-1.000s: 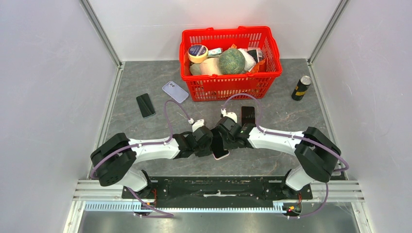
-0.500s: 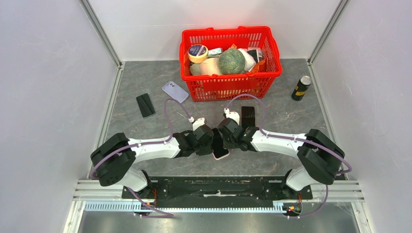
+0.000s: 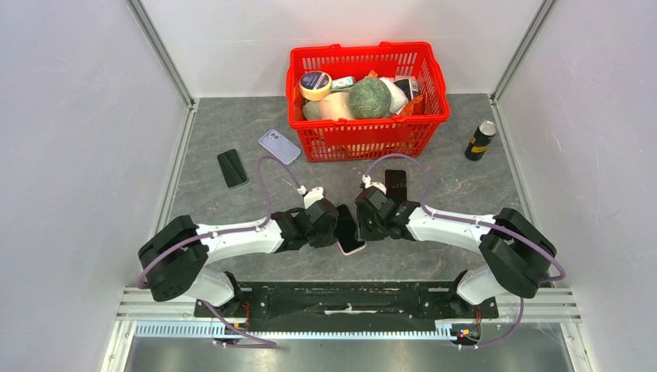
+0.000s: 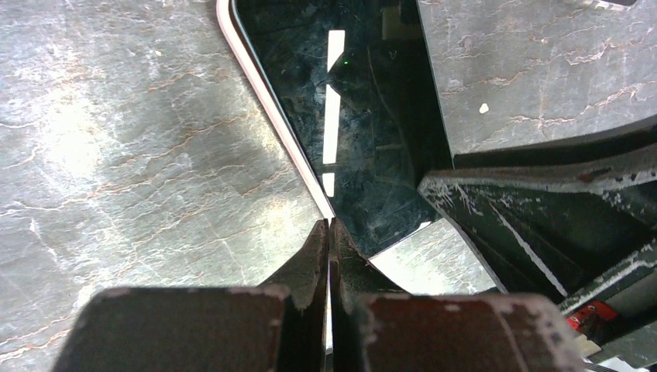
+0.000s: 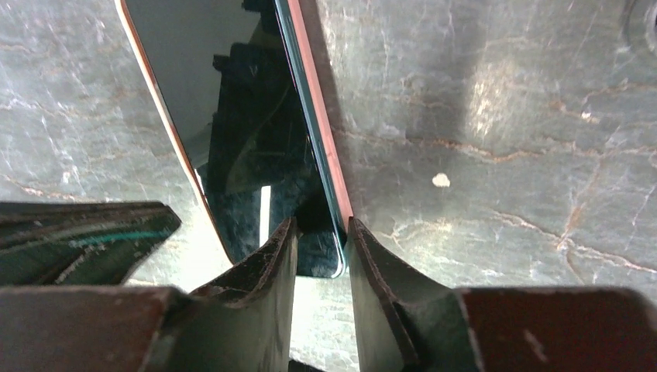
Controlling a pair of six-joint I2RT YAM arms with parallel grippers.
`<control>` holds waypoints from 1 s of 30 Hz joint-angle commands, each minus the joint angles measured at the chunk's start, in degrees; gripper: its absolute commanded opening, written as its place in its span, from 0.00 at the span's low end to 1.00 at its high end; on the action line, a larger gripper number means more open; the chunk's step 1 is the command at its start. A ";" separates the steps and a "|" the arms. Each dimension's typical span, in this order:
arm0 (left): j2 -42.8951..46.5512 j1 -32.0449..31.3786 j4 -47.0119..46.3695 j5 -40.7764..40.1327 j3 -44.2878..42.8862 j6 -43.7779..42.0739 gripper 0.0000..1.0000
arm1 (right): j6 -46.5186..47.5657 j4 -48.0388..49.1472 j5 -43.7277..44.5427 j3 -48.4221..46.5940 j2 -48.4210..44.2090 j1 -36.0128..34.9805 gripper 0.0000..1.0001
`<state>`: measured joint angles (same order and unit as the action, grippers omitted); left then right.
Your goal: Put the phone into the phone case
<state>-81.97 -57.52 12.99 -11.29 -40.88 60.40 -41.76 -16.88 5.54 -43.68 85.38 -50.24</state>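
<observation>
A dark-screened phone with a pink rim lies on the table between my two grippers. In the left wrist view the phone runs away from my left gripper, which is shut with its tips against the pink edge. My left gripper is at the phone's left side. My right gripper is at its right side. In the right wrist view my right gripper is narrowly open, and a corner of the phone shows in the gap between its fingers.
A lilac phone case and a dark phone lie at the back left. Another dark phone lies behind my right gripper. A red basket of goods stands at the back, with a can to its right.
My right arm has shifted slightly to the right. The phone and my left gripper have barely moved.
</observation>
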 commanded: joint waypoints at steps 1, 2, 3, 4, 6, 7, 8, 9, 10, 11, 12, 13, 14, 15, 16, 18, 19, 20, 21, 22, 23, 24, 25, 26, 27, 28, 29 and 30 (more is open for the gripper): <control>1.73 -0.05 1.09 -2.80 -0.79 -1.82 0.02 | 1.25 -9.77 -7.47 2.66 -1.31 -0.31 0.37; 1.71 -0.05 1.04 -2.77 -0.72 -1.79 0.02 | 1.34 -10.03 -7.49 2.59 -1.36 -0.26 0.38; 1.53 0.03 1.00 -2.77 -0.64 -1.78 0.02 | 1.46 -10.18 -7.47 2.48 -1.28 -0.22 0.38; 1.42 0.05 0.91 -2.71 -0.54 -1.70 0.02 | 1.49 -10.29 -7.47 2.42 -1.15 -0.20 0.38; 1.22 0.04 0.48 -2.61 -0.35 -1.56 0.02 | 1.53 -10.27 -7.47 2.46 -0.73 -0.10 0.34; 1.16 0.04 0.24 -2.58 -0.19 -1.48 0.02 | 1.58 -10.31 -7.56 2.30 -0.30 -0.04 0.31; 1.05 0.16 0.11 -2.52 -0.12 -1.48 0.02 | 1.59 -10.35 -7.73 2.12 -0.07 0.01 0.28; 0.91 0.15 0.09 -2.51 -0.20 -1.43 0.02 | 1.59 -10.44 -7.90 1.99 0.11 -0.03 0.24; 0.85 0.12 0.11 -2.51 -0.19 -1.44 0.02 | 1.59 -10.45 -8.13 1.89 0.21 -0.03 0.21; 0.77 0.12 0.03 -2.51 -0.18 -1.51 0.02 | 1.64 -10.58 -8.41 1.81 0.35 -0.04 0.18; 0.60 0.23 -0.05 -2.52 -0.17 -1.64 0.02 | 1.79 -10.69 -8.51 1.55 0.60 -0.06 0.15; 0.51 0.22 -0.14 -2.51 -0.29 -1.74 0.02 | 1.88 -10.86 -8.85 1.29 1.24 -0.04 0.13; 0.28 0.34 -0.14 -2.42 -0.42 -1.93 0.02 | 2.21 -11.12 -9.46 0.76 2.11 -0.01 0.10; 0.00 0.35 -0.07 -2.42 -0.64 -2.14 0.02 | 2.51 -11.15 -10.17 0.37 2.93 -0.03 0.07; -0.07 0.39 -0.07 -2.42 -0.71 -2.30 0.02 | 2.78 -11.15 -10.80 0.11 4.03 -0.03 0.05; -0.12 0.60 -0.12 -2.43 -0.78 -2.47 0.02 | 3.25 -11.16 -11.66 -0.30 6.08 -0.08 0.02; -0.20 0.73 -0.07 -2.42 -0.78 -2.55 0.02 | 3.47 -11.20 -11.93 -0.43 7.24 -0.05 0.01; -0.19 0.82 -0.07 -2.42 -0.78 -2.61 0.02 | 3.64 -11.15 -12.31 -0.44 8.13 -0.04 0.00; -0.07 0.99 0.01 -2.42 -0.72 -2.66 0.02 | 3.78 -11.22 -12.60 -0.59 9.36 -0.04 0.00; -0.05 1.22 0.10 -2.43 -0.77 -2.79 0.02 | 3.90 -11.33 -12.77 -0.74 10.52 -0.01 0.00; 0.04 1.34 0.23 -2.42 -0.78 -2.83 0.02 | 3.95 -11.45 -13.02 -0.79 11.54 -0.12 0.00; 0.22 1.44 0.32 -2.51 -0.72 -2.92 0.03 | 3.96 -11.42 -13.06 -0.88 12.43 -0.25 0.00; 0.22 1.51 0.36 -2.66 -0.62 -2.95 0.03 | 3.93 -11.33 -12.76 -0.87 13.14 -0.37 0.00; 0.34 1.69 0.23 -2.69 -0.53 -2.92 0.03 | 3.82 -11.33 -12.49 -0.87 14.03 -0.55 0.00; 0.40 1.79 0.04 -2.69 -0.39 -2.92 0.03 | 3.70 -11.26 -12.25 -0.88 14.84 -0.72 0.00; 0.33 1.90 -0.14 -2.69 -0.26 -2.92 0.03 | 3.48 -11.16 -11.85 -0.80 15.46 -1.03 0.00; 0.23 2.02 -0.40 -2.53 -0.16 -2.84 0.03 | 3.09 -10.79 -11.41 -0.71 16.16 -1.36 0.00; 0.06 2.16 -0.71 -2.36 -0.08 -2.87 0.03 | 2.73 -10.49 -11.29 -0.70 16.84 -1.63 0.00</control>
<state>-81.87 -55.94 13.63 -11.97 -40.88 59.27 -37.21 -28.05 -0.36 -50.06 91.24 -48.31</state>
